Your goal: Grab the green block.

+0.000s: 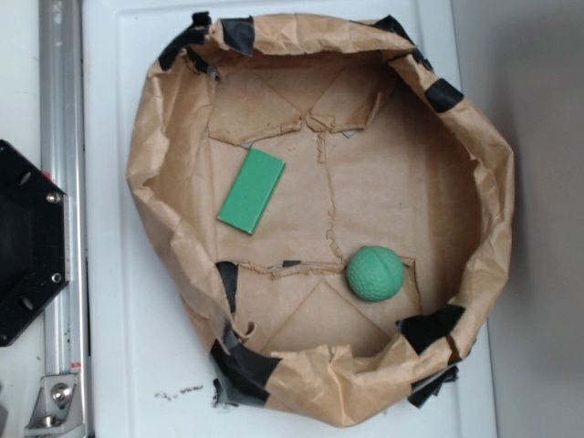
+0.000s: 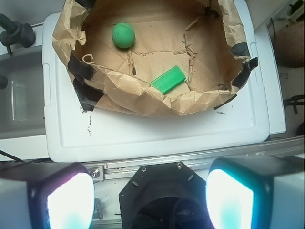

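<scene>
The green block [image 1: 252, 190] is a flat green slab lying on the floor of a brown paper-lined bowl [image 1: 160, 164], left of centre in the exterior view. In the wrist view the green block [image 2: 167, 79] lies just behind the bowl's near paper wall. My gripper [image 2: 150, 198] hangs well short of the bowl, above the black robot base [image 2: 162, 198]. Its two pale fingers [image 2: 69, 200] stand wide apart with nothing between them. The exterior view does not show the gripper.
A round dimpled green ball [image 1: 375, 273] sits in the bowl to the right of the block, seen as the ball [image 2: 123, 36] left of centre in the wrist view. The bowl rests on a white tray [image 2: 143, 133]. A metal rail [image 1: 62, 182] runs along the tray's left side.
</scene>
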Robot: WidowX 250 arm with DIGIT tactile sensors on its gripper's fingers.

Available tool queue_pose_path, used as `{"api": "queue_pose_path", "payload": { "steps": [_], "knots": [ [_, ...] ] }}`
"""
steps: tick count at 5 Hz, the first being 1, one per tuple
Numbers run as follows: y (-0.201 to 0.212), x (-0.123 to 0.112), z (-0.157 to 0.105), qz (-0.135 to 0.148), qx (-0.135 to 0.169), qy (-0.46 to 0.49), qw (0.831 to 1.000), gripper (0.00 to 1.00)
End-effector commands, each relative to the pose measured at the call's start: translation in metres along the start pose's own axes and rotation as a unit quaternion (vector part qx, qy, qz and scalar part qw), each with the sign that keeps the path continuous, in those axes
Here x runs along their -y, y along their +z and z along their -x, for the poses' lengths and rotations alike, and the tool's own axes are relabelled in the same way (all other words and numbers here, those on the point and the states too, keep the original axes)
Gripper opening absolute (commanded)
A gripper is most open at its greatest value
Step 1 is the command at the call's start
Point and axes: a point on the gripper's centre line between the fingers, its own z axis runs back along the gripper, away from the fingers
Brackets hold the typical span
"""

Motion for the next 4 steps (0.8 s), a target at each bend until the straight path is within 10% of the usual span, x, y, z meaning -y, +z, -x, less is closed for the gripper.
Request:
{"api": "queue_pose_path", "payload": {
  "steps": [1, 3, 4],
  "knots": [
    [0.0, 0.0, 0.0, 0.0, 0.0, 0.0, 1.0, 1.0],
    [-0.054, -0.033, -0.074, -0.132, 0.029, 0.203, 0.97, 1.0],
    [-0.071, -0.032, -0.093, -0.098, 0.038, 0.275, 0.956, 1.0]
  ]
}}
